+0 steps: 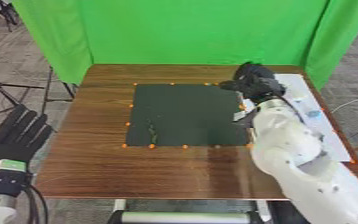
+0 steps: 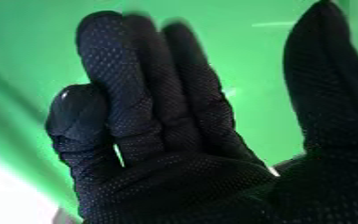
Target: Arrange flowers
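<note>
In the head view, my right hand [image 1: 257,82] is above the table's back right part, by the mat's far right corner. Its glove, my right hand [image 2: 184,185] in the right wrist view, has mostly straight fingers with nothing held, so it is open. My left hand [image 1: 14,137] is open beside the table's left edge. A thin dark green sprig-like thing [image 1: 152,133] lies on the left part of the black mat [image 1: 184,115]. Something small and whitish shows at the mat's right edge, by my right arm; what it is, I cannot tell.
Orange dots line the mat on the brown table [image 1: 104,165]. A white sheet [image 1: 293,82] runs along the table's right side, with a pale bluish thing [image 1: 313,113] on it. A green curtain [image 1: 202,35] hangs behind the table. Tripod legs stand at the left.
</note>
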You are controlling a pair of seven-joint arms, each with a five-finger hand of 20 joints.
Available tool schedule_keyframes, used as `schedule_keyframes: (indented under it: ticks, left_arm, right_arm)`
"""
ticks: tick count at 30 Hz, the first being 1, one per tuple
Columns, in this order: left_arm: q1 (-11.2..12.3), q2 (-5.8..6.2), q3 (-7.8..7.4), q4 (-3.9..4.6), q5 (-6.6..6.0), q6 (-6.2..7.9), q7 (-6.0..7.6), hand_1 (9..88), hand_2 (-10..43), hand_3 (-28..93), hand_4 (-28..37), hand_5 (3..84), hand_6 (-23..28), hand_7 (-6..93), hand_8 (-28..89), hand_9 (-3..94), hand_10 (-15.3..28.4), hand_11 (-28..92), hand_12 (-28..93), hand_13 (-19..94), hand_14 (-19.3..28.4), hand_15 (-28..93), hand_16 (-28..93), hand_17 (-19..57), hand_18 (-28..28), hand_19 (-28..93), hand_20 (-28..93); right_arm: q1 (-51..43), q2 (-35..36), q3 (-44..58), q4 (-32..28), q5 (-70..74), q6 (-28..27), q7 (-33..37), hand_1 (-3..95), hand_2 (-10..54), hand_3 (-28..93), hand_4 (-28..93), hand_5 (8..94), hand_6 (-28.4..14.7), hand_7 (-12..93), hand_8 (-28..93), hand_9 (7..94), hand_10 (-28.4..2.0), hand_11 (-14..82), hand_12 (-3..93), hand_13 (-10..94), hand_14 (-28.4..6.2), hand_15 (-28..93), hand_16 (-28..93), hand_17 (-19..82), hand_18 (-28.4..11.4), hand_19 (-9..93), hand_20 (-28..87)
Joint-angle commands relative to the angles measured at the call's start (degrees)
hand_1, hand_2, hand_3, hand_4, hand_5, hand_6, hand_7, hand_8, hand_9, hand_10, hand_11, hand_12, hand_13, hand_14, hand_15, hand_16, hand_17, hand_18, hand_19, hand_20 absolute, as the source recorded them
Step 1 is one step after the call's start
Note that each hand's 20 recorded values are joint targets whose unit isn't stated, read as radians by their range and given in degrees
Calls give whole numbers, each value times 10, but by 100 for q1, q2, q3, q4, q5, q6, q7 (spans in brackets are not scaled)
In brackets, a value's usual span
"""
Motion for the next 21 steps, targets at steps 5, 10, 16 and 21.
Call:
schedule_keyframes:
  ticks: [5, 10, 16, 21]
  left_arm:
    - [224, -21, -39, -102, -89, 115, 314, 241, 131, 689, -283, 349, 76, 140, -94, 329, 150, 232, 127, 236, 146, 365, -70, -52, 121, 268, 94]
    - [229, -8, 11, -89, -133, 136, 375, 241, 131, 689, -283, 349, 76, 142, -94, 329, 149, 232, 127, 237, 146, 366, -70, -52, 122, 268, 94]
    - [93, 16, 40, -33, -95, 138, 286, 241, 130, 689, -283, 351, 77, 144, -95, 330, 149, 235, 128, 237, 146, 369, -70, -53, 122, 270, 94]
    - [38, -1, 68, 0, -92, 164, 254, 247, 134, 701, -283, 352, 78, 145, -96, 330, 149, 238, 128, 238, 146, 372, -71, -53, 123, 271, 93]
  right_arm:
    - [-1485, 1238, 1848, 78, 422, -1908, 765, 261, -95, 711, -228, 560, -101, 197, -83, 607, -202, 190, 197, 612, -166, 591, 252, 370, -259, 925, 351]
    - [-1314, 1370, 1599, 265, 81, -2455, 1088, 251, -95, 688, -252, 539, -126, 146, -74, 569, -224, 172, 199, 576, -182, 605, 250, 362, -268, 930, 352]
    - [-1209, 1369, 1677, 465, 649, -3120, 1425, 248, -95, 677, -252, 573, -130, 123, -69, 600, -228, 185, 209, 589, -185, 613, 249, 361, -274, 932, 353]
    - [-1294, 1331, 1614, 680, 647, -3202, 1487, 255, -95, 678, -247, 579, -130, 115, -72, 604, -225, 183, 209, 590, -184, 609, 250, 360, -275, 931, 354]
